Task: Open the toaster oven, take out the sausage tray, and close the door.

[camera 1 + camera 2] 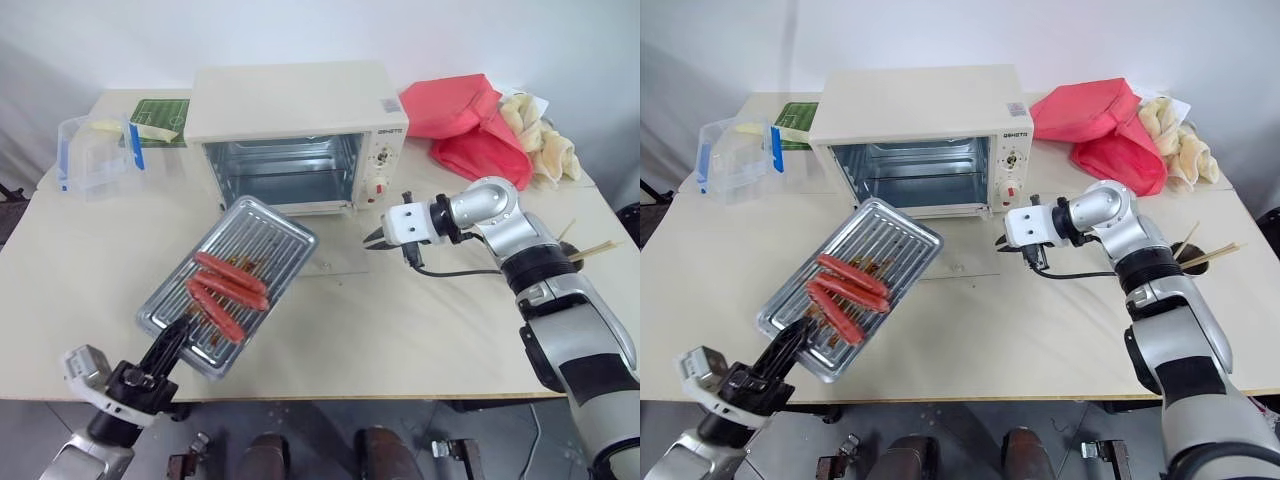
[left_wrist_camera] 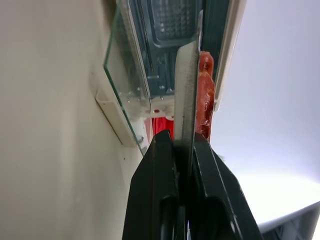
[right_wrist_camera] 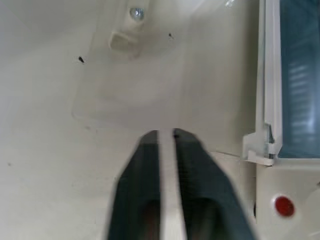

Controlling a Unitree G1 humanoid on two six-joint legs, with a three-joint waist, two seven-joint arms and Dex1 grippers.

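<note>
The cream-white toaster oven (image 1: 300, 100) stands at the back middle of the table, its shiny inside bare. Its glass door (image 2: 120, 75) lies folded down flat on the table in front of it. The silver ridged sausage tray (image 1: 262, 228) hangs tilted over the table's near left, outside the oven, with three red sausages (image 1: 230, 285) on it. My left gripper (image 1: 185, 330) is shut on the tray's near rim; the left wrist view shows the rim (image 2: 187, 90) pinched between its fingers (image 2: 160, 165). My right gripper (image 1: 372, 240) hovers over the door's right front corner, shut with nothing in it (image 3: 166, 132).
A clear plastic box with blue clips (image 1: 95, 155) and a green card (image 1: 160, 120) sit at the back left. A red cloth (image 1: 465, 125) and a pale yellow cloth (image 1: 540, 135) lie at the back right. Thin wooden sticks (image 1: 590, 248) lie by my right forearm.
</note>
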